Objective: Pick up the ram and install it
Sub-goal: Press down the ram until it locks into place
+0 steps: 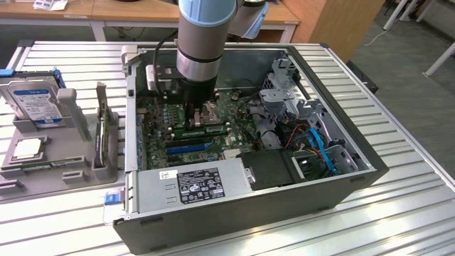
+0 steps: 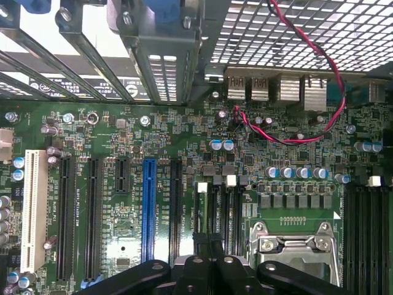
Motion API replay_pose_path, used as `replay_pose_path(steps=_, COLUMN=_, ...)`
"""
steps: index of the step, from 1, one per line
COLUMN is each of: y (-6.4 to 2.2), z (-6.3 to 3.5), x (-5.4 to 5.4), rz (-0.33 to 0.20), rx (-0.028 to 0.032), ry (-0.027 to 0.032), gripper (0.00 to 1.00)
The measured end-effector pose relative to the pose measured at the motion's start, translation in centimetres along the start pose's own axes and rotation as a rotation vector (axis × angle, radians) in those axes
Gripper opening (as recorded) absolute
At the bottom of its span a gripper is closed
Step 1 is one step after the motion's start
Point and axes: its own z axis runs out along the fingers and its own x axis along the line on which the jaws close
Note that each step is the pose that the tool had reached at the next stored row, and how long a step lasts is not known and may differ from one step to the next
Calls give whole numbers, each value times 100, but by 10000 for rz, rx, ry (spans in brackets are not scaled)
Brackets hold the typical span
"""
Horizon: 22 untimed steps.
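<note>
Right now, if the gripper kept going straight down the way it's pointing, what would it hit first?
Most likely the motherboard, around the narrow memory slots beside the CPU socket. The shut gripper sits right above them, though its exact height is unclear.

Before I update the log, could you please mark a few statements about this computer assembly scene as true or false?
1. The silver hard drive with a blue label sits on the grey tray outside the black computer case. True.
2. The gripper hangs over that tray. False: it is down inside the case, above the green motherboard.
3. The long blue expansion slot holds a card. False: it is empty.
4. A red and black twisted wire loops over the motherboard. True.
5. A fan cooler covers the metal processor socket. False: the socket is uncovered.
</note>
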Motion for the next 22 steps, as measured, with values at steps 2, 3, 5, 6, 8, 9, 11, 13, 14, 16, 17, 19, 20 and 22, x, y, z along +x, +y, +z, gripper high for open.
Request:
replay_pose_path(steps=2, y=1, z=-24, x=-2, rz=0, rx=-2, ry=3, gripper=10)
replay_pose_path(steps=3, y=2, z=-45, x=-2, rz=0, rx=-6, ry=10, gripper=10)
replay_pose_path(steps=5, y=4, z=-80, x=-5, rz=1, rx=-5, ry=9, gripper=10)
replay_pose_path(steps=6, y=5, z=-98, x=-6, rz=1, rx=-5, ry=8, gripper=10)
replay_pose_path(steps=8, y=6, z=-138, x=-9, rz=1, rx=-5, ry=9, gripper=10)
replay_pose_path(steps=9, y=7, z=-161, x=-11, rz=1, rx=-5, ry=10, gripper=10)
replay_pose_path(steps=11, y=9, z=-199, x=-14, rz=1, rx=-5, ry=9, gripper=10)
replay_pose_path(steps=13, y=10, z=-234, x=-17, rz=1, rx=-5, ry=10, gripper=10)
replay_pose_path(steps=14, y=11, z=-252, x=-18, rz=1, rx=-5, ry=10, gripper=10)
replay_pose_path(steps=16, y=12, z=-289, x=-21, rz=1, rx=-5, ry=10, gripper=10)
replay_pose_path(steps=17, y=13, z=-311, x=-22, rz=2, rx=-6, ry=10, gripper=10)
replay_pose_path(steps=19, y=15, z=-354, x=-26, rz=1, rx=-5, ry=11, gripper=10)
replay_pose_path(steps=20, y=16, z=-375, x=-27, rz=0, rx=-5, ry=13, gripper=10)
replay_pose_path(steps=22, y=18, z=-422, x=-31, rz=1, rx=-5, ry=17, gripper=10)
